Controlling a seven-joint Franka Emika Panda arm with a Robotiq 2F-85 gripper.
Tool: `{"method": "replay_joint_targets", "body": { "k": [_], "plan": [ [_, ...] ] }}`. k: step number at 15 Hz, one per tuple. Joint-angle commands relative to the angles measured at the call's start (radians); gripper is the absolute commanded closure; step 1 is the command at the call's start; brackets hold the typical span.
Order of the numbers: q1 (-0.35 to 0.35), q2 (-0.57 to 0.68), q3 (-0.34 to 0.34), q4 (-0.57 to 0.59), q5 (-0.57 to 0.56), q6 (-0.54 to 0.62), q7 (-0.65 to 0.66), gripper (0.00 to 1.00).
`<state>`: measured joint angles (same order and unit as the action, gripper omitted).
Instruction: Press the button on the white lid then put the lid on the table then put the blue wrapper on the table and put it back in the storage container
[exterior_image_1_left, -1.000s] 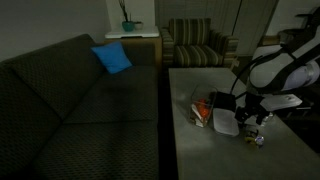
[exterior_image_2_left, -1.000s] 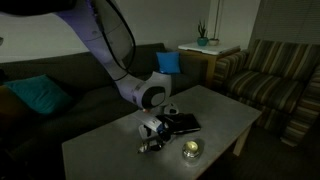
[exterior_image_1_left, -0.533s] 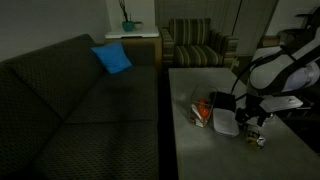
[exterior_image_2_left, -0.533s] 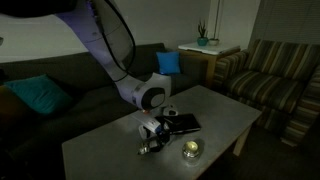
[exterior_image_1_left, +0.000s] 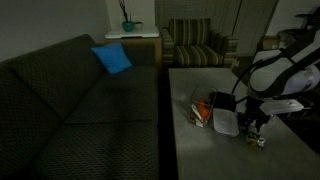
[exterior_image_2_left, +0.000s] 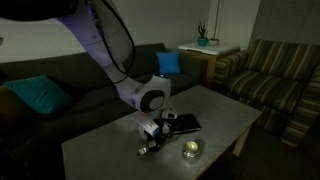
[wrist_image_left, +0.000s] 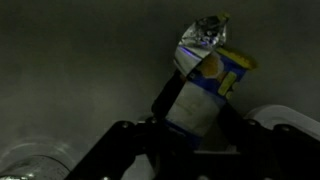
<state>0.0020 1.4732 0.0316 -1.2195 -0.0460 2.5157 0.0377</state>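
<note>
You've got the table (exterior_image_1_left: 190, 150) under it all. Lid (exterior_image_1_left: 225, 123) lies flat on it, just beside the container (exterior_image_1_left: 203, 110). Your gripper (wrist_image_left: 195, 118) is low near the lid, closing around the blue wrapper (wrist_image_left: 210, 75); contact w/ tabletop: can't tell.

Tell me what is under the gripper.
In the wrist view the gripper is closing on the blue wrapper, with bare grey table beyond. The wrapper covers the spot directly beneath, so whether it touches the table cannot be told.
</note>
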Motion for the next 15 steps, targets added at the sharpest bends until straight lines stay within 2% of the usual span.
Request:
{"method": "replay_joint_targets", "body": {
  "k": [1,5,6,11,15],
  "plan": [
    [0.012,0.0,-0.014,-0.003,0.021,-0.001,0.008,0.69],
    [0.013,0.0,-0.015,0.001,0.02,-0.006,0.008,0.97],
    [0.013,0.0,-0.016,0.002,0.02,-0.007,0.008,1.0],
    [0.012,-0.011,-0.016,-0.007,-0.003,-0.009,0.024,1.0],
    [0.033,-0.044,-0.045,-0.032,-0.014,-0.005,0.057,1.0]
  ]
}}
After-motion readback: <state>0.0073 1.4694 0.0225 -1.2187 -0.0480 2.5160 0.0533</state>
